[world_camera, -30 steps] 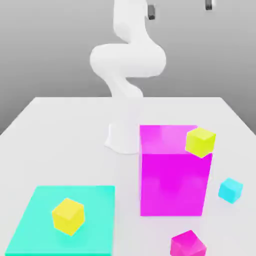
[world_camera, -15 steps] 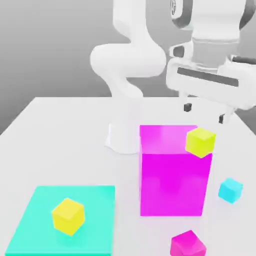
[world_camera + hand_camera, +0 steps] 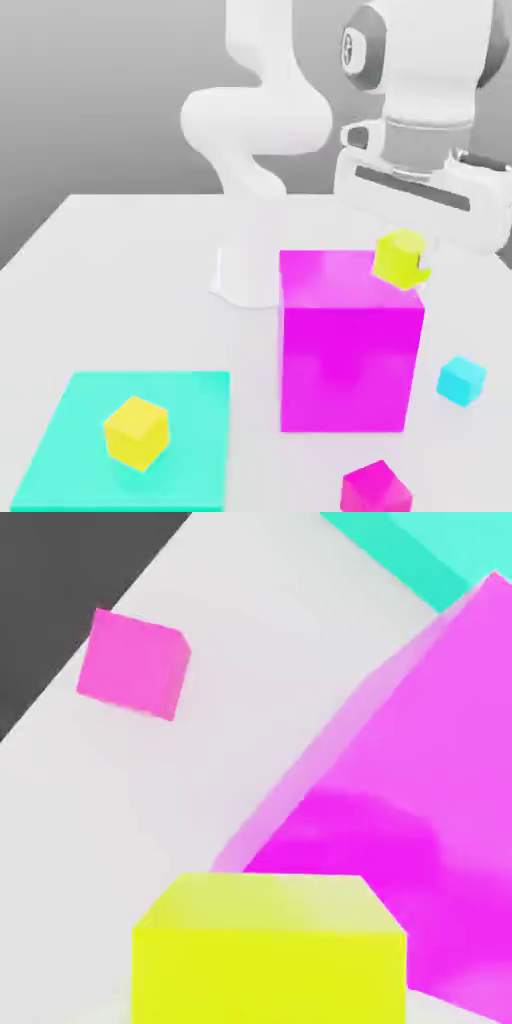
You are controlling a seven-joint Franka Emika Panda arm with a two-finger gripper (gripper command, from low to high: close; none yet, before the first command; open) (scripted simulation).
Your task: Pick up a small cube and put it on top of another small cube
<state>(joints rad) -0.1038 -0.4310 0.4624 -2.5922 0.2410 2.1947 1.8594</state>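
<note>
Gripper [image 3: 405, 262] lower than before — jaws tight on yellow cube [image 3: 401, 257] above magenta block [image 3: 345, 340].

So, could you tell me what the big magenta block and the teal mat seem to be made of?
Big magenta block: looks like glossy plastic, judging by soft highlights on its top. Teal mat: a thin, flat, matte sheet, perhaps rubber or card. Both are renders, so this is guesswork.
</note>
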